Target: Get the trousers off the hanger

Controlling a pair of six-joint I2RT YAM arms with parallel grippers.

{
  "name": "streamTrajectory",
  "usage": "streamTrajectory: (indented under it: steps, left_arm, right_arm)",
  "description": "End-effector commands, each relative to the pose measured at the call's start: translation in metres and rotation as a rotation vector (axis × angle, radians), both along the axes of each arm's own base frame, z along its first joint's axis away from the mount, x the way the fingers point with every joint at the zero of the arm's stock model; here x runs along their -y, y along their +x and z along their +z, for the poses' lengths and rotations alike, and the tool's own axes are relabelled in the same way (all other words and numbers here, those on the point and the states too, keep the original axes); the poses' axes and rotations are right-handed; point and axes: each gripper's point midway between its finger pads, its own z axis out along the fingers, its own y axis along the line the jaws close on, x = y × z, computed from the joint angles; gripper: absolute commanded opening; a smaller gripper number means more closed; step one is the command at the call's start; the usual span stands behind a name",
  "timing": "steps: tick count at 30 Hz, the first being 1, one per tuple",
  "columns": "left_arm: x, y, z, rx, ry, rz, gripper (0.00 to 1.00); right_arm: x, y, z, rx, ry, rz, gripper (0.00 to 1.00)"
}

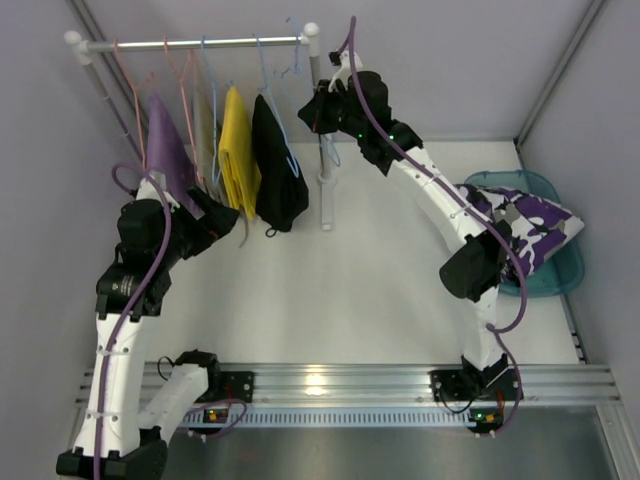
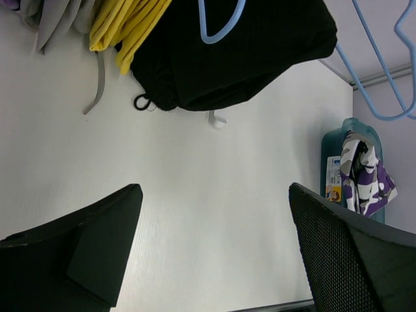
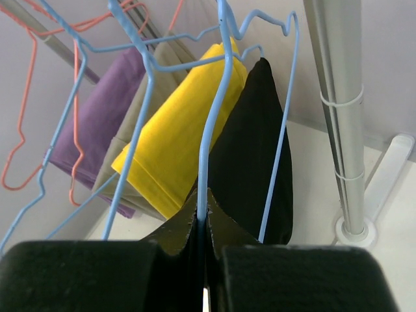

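On the rack: the black trousers point(image 1: 278, 175) hang folded over their own hanger from the rail point(image 1: 200, 43). They are the last garment toward the right end, just beside the yellow garment point(image 1: 238, 150).
In the basket: the camouflage trousers point(image 1: 530, 222) lie heaped in a teal basket point(image 1: 555, 280) at the right edge of the bench point(image 1: 350, 300) (that pair looks finished with).
Long axis: the black pair drops straight down from the rail, with the hem lowest.
Right tool point(image 3: 207, 214): clenched on the wire of a blue hanger point(image 3: 203, 175) up by the rail's right end. The black pair lies just to its left. The pinched wire is not the one carrying it.
Left tool point(image 2: 214, 195): released, jaws spread wide and holding nothing, low down near the hems. The black cloth hangs ahead of the jaws, with the yellow one beside it.
Nearer arm: the right arm is nearer the hook end, the left arm nearer the hem.
Step in hand (my judgement): the camouflage pair is off and its empty hanger is back at the rail. The next move is for the right tool to let go of the empty hanger.
Surface: a pale, smooth bench.
Room: pale walls close by, and the rack's post point(image 3: 338, 97) stands beside the right tool.
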Motion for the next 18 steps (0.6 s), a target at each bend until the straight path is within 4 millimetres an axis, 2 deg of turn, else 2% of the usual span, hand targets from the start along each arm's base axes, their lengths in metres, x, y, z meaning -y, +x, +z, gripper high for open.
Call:
streamTrajectory:
  steps: [1, 5, 12, 18]
  left_arm:
    - [0.002, -0.002, 0.005, 0.008, 0.002, -0.023, 0.99]
    - [0.001, -0.003, 0.008, 0.006, 0.012, -0.019, 0.99]
    - [-0.008, 0.002, 0.012, -0.006, 0.072, 0.004, 0.99]
    - [-0.009, 0.006, 0.018, -0.004, 0.08, 0.002, 0.99]
  right_arm:
    - [-0.008, 0.0, 0.05, 0.157, 0.071, -0.011, 0.0]
    - [-0.01, 0.005, 0.042, 0.158, 0.048, -0.052, 0.0]
    - [0.002, 0.021, 0.02, 0.123, -0.01, -0.17, 0.0]
    - [0.007, 0.019, 0.011, 0.116, -0.034, -0.194, 0.02]
